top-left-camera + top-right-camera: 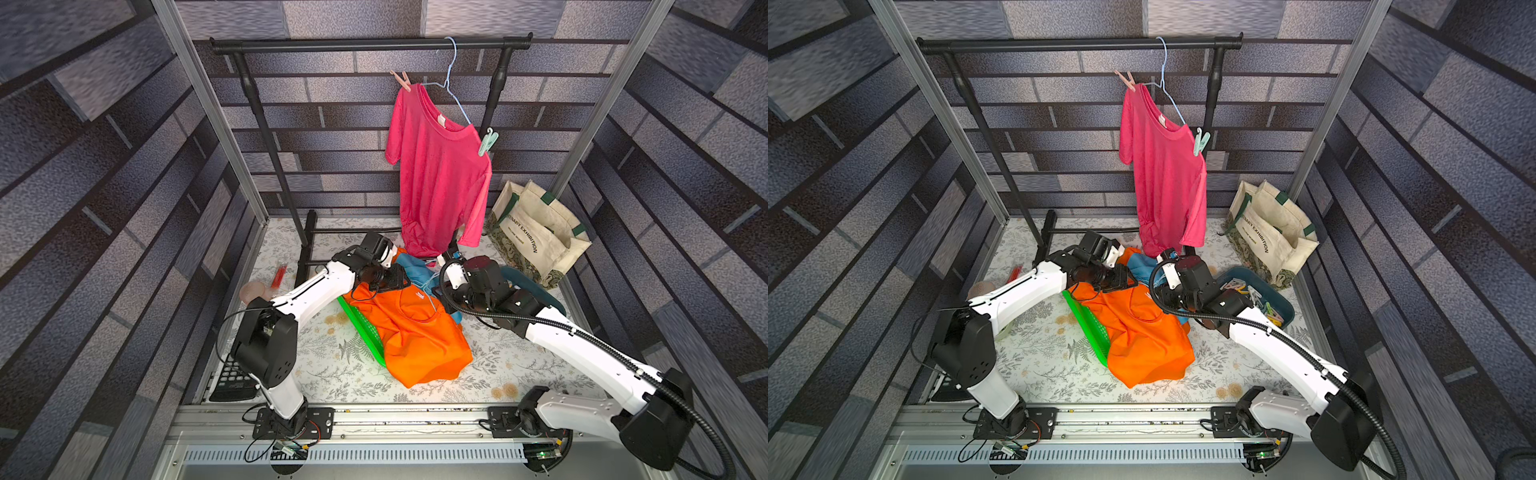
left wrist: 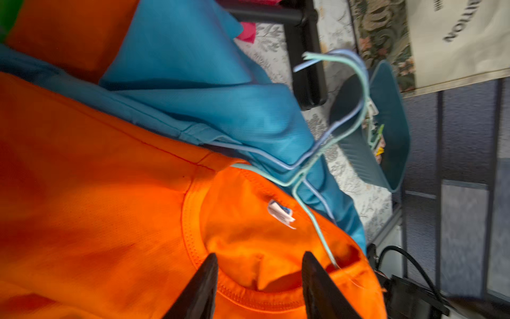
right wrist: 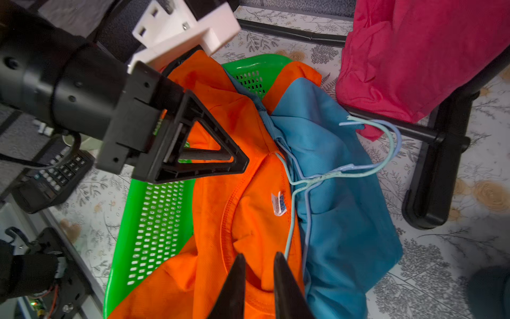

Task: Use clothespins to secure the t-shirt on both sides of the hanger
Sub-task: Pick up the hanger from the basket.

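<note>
Brick-print walls [image 1: 104, 166] enclose a floral tabletop [image 1: 324, 365]. On the black rail [image 1: 353, 45], a thin wire hanger [image 1: 458, 104] carries the pink t-shirt [image 1: 440, 174]. A pink clothespin [image 1: 401, 80] and a mint clothespin [image 1: 487, 142] clip its shoulders, well above both grippers. The left gripper [image 2: 259, 256] is half open and the right gripper [image 3: 259, 254] is nearly closed, both over the ribbed collar of the orange shirt [image 3: 209, 221]

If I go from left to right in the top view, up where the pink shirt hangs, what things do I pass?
pink clothespin → hanger → green clothespin → bag. The pink shirt spreads under the first three, so it has no place in the line.
</note>
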